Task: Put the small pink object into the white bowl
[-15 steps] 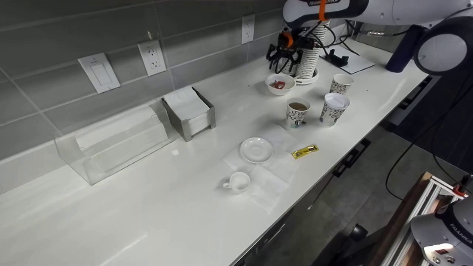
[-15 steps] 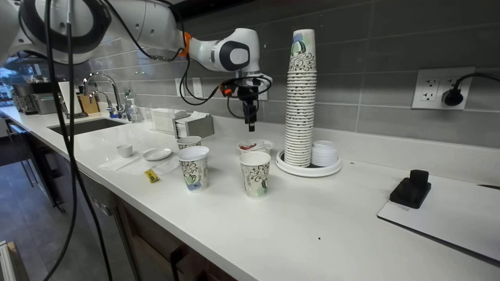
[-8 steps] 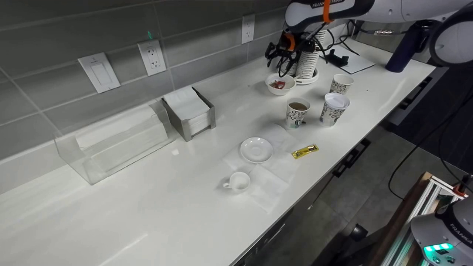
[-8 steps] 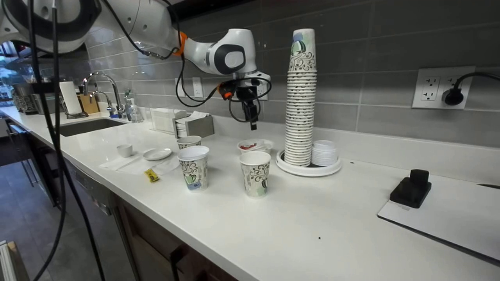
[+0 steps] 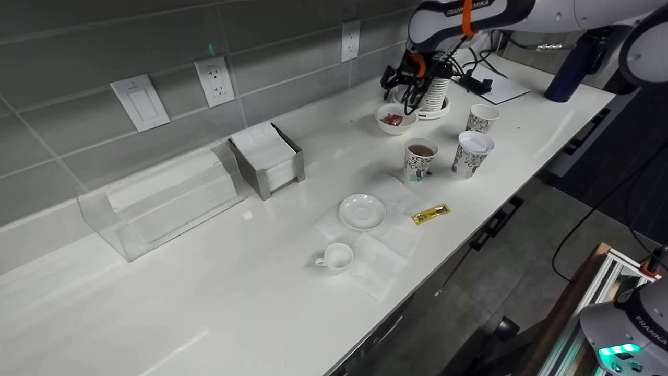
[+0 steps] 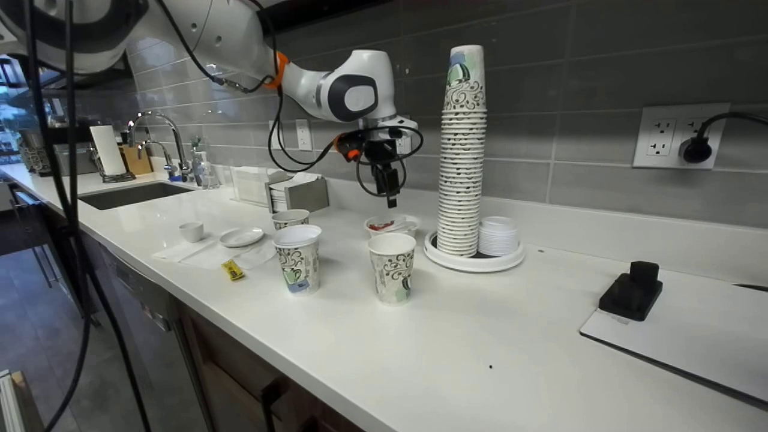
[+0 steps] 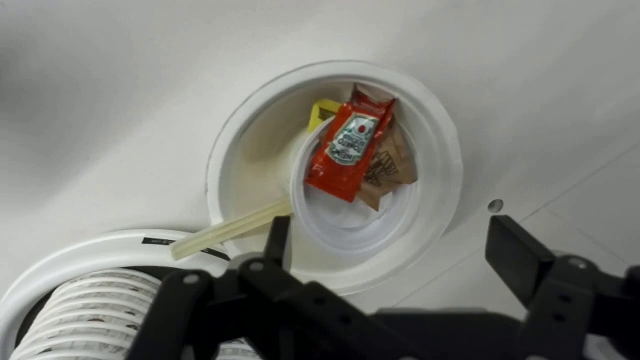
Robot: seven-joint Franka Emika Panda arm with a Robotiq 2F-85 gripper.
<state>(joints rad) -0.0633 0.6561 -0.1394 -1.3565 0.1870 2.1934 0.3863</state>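
Observation:
The white bowl (image 7: 445,150) stands on the counter and shows in both exterior views (image 5: 397,130) (image 6: 371,230). Inside it is a smaller white dish (image 7: 325,230) with a red ketchup packet (image 7: 345,155) and a brown packet (image 7: 390,165). A yellow packet (image 7: 322,111) is tucked beside that dish. A pale stick (image 7: 230,230) lies over the bowl's rim. No small pink object shows in any view. My gripper (image 7: 390,222) is open and empty above the bowl, also seen in both exterior views (image 5: 399,97) (image 6: 390,201). Its fingers are apart from the bowl.
A tall cup stack (image 6: 462,174) on a round tray (image 6: 444,258) stands beside the bowl. Paper cups (image 5: 472,154) (image 5: 417,162) (image 5: 481,119) stand in front. A saucer (image 5: 362,211), small white cup (image 5: 339,256), yellow packet (image 5: 430,214) and napkin holder (image 5: 284,175) are farther along.
My gripper has turned about its axis and come a little lower above the bowl, after a slight rise. It stays open. The bowl and the other objects have not moved.

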